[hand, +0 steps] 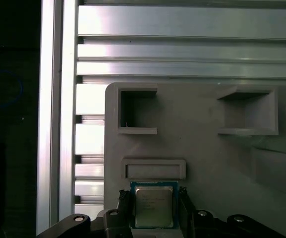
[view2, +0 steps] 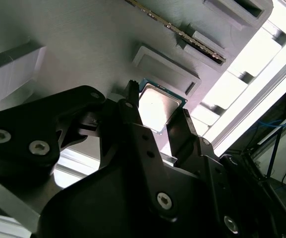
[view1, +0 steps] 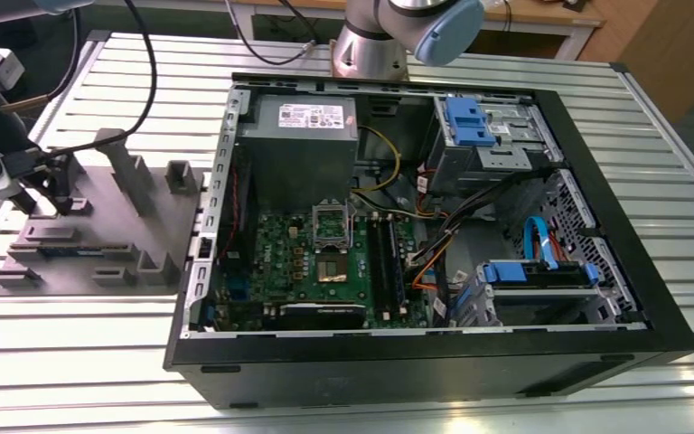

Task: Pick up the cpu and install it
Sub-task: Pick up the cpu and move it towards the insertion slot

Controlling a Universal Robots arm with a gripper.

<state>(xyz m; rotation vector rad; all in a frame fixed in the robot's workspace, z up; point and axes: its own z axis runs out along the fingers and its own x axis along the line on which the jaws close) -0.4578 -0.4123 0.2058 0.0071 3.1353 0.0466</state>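
We see one black two-fingered gripper (hand: 153, 194) clamped on one small square silvery cpu (hand: 153, 208). It lies on one grey moulded fixture (hand: 202, 148).

Bright, metal-topped work corner.
The slatted silver aluminium tabletop (view1: 672, 172) gleams under the light; brown wooden furniture (view1: 661, 45) stands behind it.
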